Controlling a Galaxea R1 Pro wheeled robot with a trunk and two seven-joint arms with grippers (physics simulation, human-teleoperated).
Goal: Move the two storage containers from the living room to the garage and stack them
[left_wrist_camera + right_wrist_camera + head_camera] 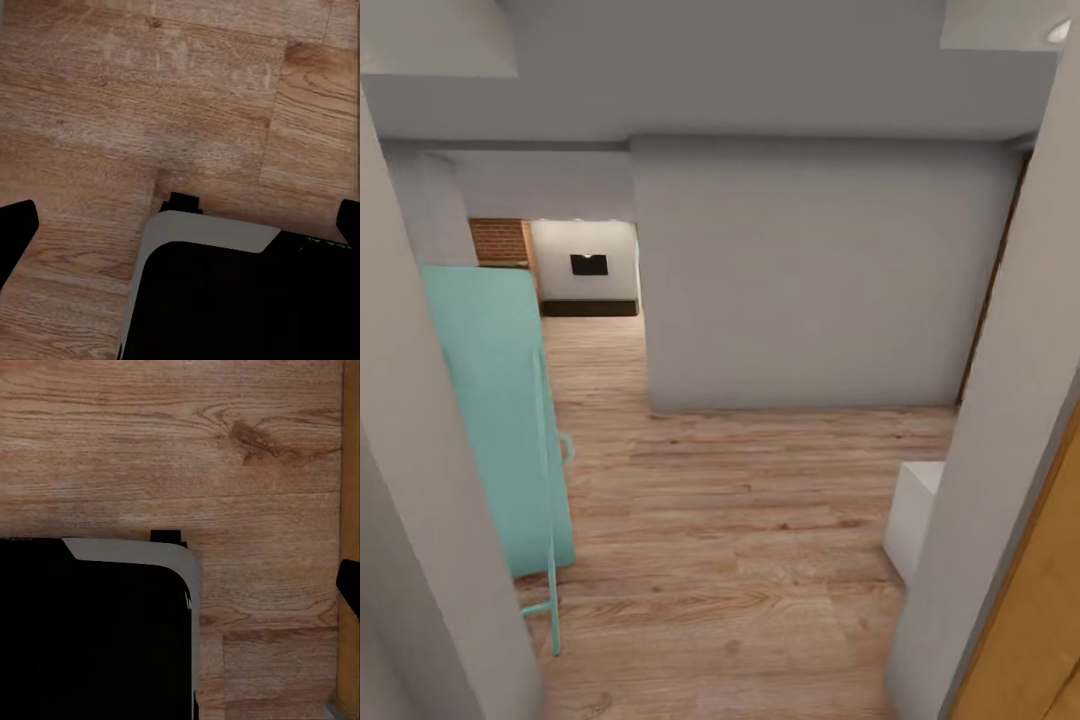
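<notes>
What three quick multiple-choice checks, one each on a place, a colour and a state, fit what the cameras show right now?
1. Where does the tall mint-green panel with a handle stand in the head view?
A. at the left
B. at the right
C. dead centre

2. What colour is the far brick wall?
A. blue
B. red-brown
C. white

3. What lies under the left wrist camera?
A. grey concrete
B. carpet
C. light wood plank floor

Answers: 1 A, it sits by the left wall; 2 B, red-brown bricks show beyond the corridor; 3 C, wood grain runs beneath the dark robot base.
</notes>
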